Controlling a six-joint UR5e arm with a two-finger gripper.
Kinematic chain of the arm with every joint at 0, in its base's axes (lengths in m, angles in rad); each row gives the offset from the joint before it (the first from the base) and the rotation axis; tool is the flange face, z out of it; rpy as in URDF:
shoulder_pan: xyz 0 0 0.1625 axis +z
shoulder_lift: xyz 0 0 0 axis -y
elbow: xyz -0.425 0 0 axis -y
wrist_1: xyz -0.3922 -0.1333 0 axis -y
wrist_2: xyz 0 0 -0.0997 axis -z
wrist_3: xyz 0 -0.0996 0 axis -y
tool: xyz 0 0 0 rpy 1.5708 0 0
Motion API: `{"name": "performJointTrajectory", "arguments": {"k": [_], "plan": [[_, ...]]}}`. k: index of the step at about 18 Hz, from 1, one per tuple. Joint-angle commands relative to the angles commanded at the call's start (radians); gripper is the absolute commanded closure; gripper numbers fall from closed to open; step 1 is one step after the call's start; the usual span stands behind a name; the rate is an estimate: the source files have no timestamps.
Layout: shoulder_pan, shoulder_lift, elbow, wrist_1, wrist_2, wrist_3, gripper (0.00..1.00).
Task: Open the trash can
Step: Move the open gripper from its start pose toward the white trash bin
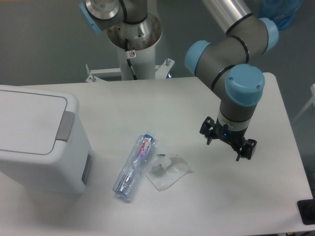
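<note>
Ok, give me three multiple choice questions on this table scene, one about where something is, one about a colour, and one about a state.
1. Where does the bottle lie?
A. Between the trash can and the crumpled wrapper
B. On the lid
C. In the gripper

2. What colour is the push tab?
A. Blue
B. Grey
C. Red

3. What is the lid's state?
A. Removed
B. Propped open
C. Closed

Answers: 1 A, the bin is on its left, the wrapper on its right. 2 B, a grey strip at the lid's edge. 3 C, it sits flat on the bin.
</note>
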Motion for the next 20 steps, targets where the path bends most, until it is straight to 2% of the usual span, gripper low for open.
{"name": "performJointTrajectory", "arguments": {"k": [12, 14, 17, 20], "plan": [[0.009, 0.011, -0.003, -0.005, -0.024, -0.021, 0.00], [0.011, 0.014, -0.003, -0.002, -0.067, -0.093, 0.00], [-0.001, 0.032, -0.005, -0.006, -0.098, -0.282, 0.00], [-0.032, 0.038, 0.017, 0.020, -0.126, -0.454, 0.00]]}}
